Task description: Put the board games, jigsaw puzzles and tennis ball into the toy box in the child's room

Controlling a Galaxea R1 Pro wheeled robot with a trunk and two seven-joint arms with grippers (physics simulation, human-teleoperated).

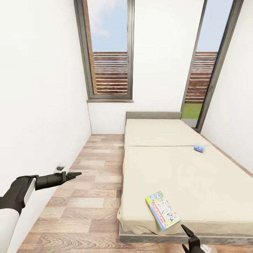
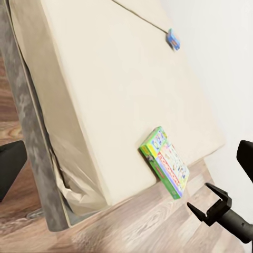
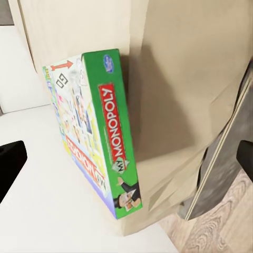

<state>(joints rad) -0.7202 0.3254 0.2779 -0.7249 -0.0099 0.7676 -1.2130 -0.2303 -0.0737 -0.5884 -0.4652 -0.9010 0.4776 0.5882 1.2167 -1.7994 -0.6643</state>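
The green game [image 1: 162, 210] lies flat on the bed [image 1: 196, 182], right at the near edge, with one corner sticking out a little past it. Its long side runs slanted, from the top of the bed toward the near edge and off to the right. In the right wrist view the green side of the game [image 3: 113, 137] with the name on it fills the middle, very close.

The right gripper [image 1: 188, 233] is just below and to the right of the game, down by the foot of the bed. Its fingers look spread apart and hold nothing. This hand is much nearer, so it is likely the one to pick the game up, and it needs to go up and a bit left.

The left gripper [image 1: 73, 174] is well away, out over the floor [image 1: 95, 211] beside the bed. Its fingers seem apart too, but it is hard to be sure.

A blue game [image 1: 199, 148] lies far up the bed, near the right side.
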